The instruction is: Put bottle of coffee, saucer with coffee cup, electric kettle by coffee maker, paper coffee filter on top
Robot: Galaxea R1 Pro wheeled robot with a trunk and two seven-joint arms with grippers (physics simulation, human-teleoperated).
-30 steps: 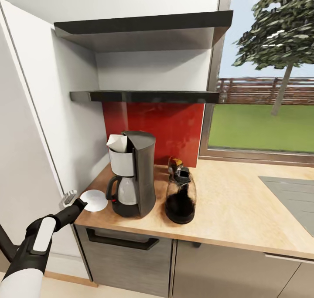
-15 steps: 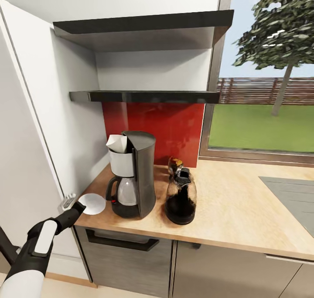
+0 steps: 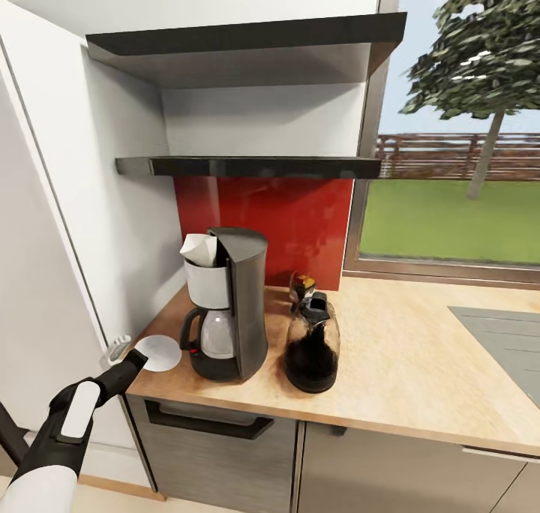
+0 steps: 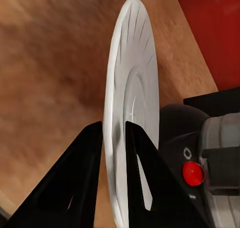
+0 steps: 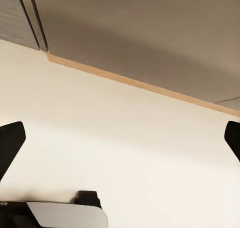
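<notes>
Saucer step in hand: left gripper jaws clamped on saucer rim, coffee maker just right of the jaws. Next, probably: lower flat onto tabletop, release. Right gripper jaws spread wide over floor, gripping nothing.

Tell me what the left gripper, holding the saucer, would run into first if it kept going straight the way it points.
Probably the countertop: in the left wrist view its wooden surface sits just beyond the saucer held in the left gripper. Depth is unclear, so the saucer's rim would likely touch first.
</notes>
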